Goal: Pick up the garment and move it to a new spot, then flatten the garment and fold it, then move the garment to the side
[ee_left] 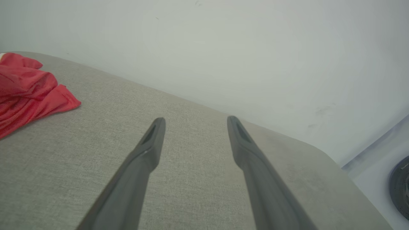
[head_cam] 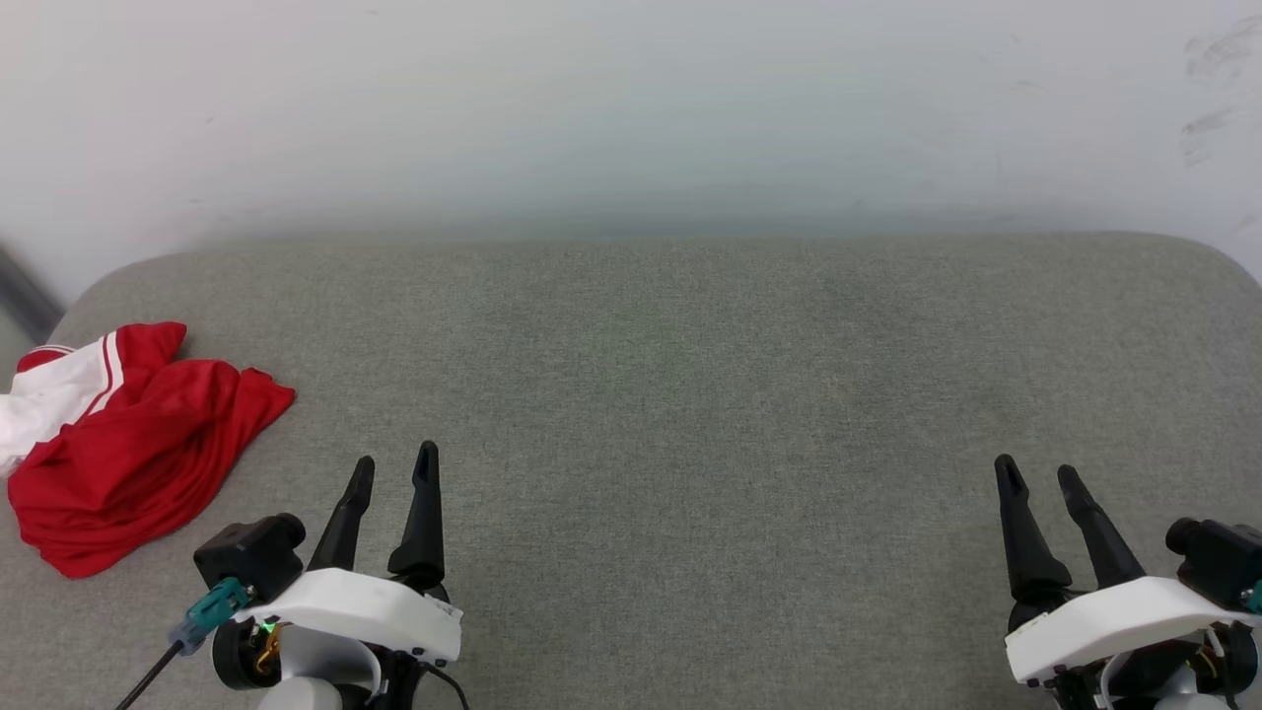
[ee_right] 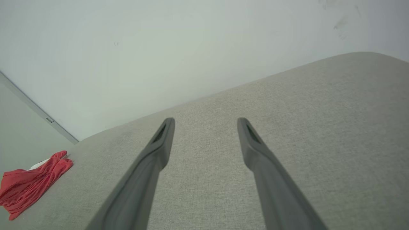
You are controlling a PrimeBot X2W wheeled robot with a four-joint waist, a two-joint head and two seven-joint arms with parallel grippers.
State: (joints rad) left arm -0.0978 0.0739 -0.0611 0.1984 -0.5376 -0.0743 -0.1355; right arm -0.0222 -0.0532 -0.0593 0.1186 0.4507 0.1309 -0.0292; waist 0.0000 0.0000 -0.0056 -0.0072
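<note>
1. One pale wall (head_cam: 631,99) is seen beyond both pairs of fingertips. Faint dark scuff marks (head_cam: 1218,59) are noted on it, up and to the right of the right-hand fingers.
2. One grey woven padded surface (head_cam: 690,394) with rounded far corners is spread under and ahead of all four fingers. Bare fabric is seen between the two pairs.
3. The garment (head_cam: 128,444) is found crumpled in a heap on that surface, just left of the left-hand fingers, near them but untouched. Mostly red fabric is shown. A white sleeve with red-and-white stripe trim is turned up on the side farthest from the fingers. It is well apart from the right-hand fingers, far to their left. In the left wrist view it is placed up and left of the fingers, in the right wrist view low and left of them.
4. The left gripper (head_cam: 395,456) is seen with its fingers (ee_left: 150,147) spread. A clear gap is shown between the tips, nothing is held, and grey fabric is visible through the gap.
5. The right gripper (head_cam: 1035,467) is likewise seen with its fingers (ee_right: 159,143) spread apart and nothing between them.
6. A dark round object (ee_left: 401,188) is caught off the surface's edge, right of the left-hand fingers. It cannot be identified.
7. A teal connector (head_cam: 212,602) with a dark cable (head_cam: 148,680) is seen behind and left of the left-hand finger bases.
</note>
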